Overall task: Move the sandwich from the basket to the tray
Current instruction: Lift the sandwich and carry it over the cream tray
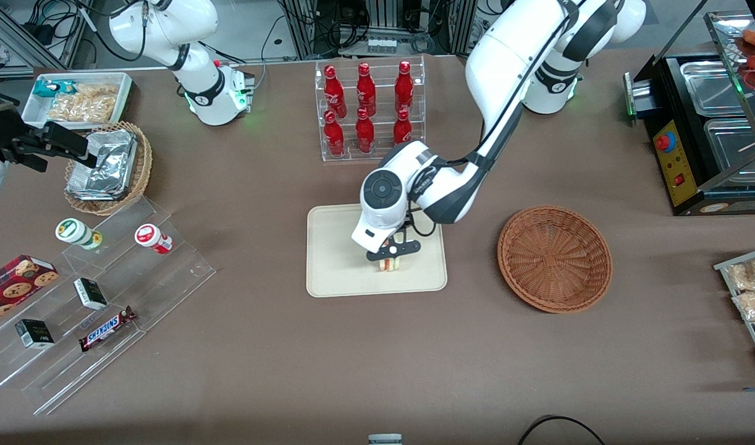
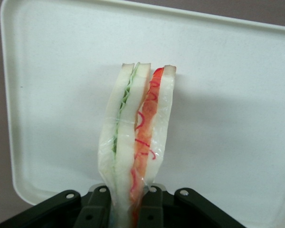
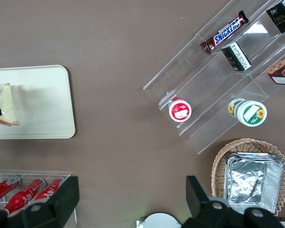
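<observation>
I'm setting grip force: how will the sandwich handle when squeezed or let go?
Probably soft: the sandwich bends between the gripper fingers over the tray. Its clear wrap looks glossy, so it may slip. Held on a thin edge, it would likely tip flat once released.

My front camera looks steeply down over the whole surface [image 1: 377,371]. My left wrist camera sits close above the tray [image 2: 237,95], facing down past the tool [image 2: 128,209]. The right wrist camera, seemingly higher, shares that tray [image 3: 42,95].
</observation>
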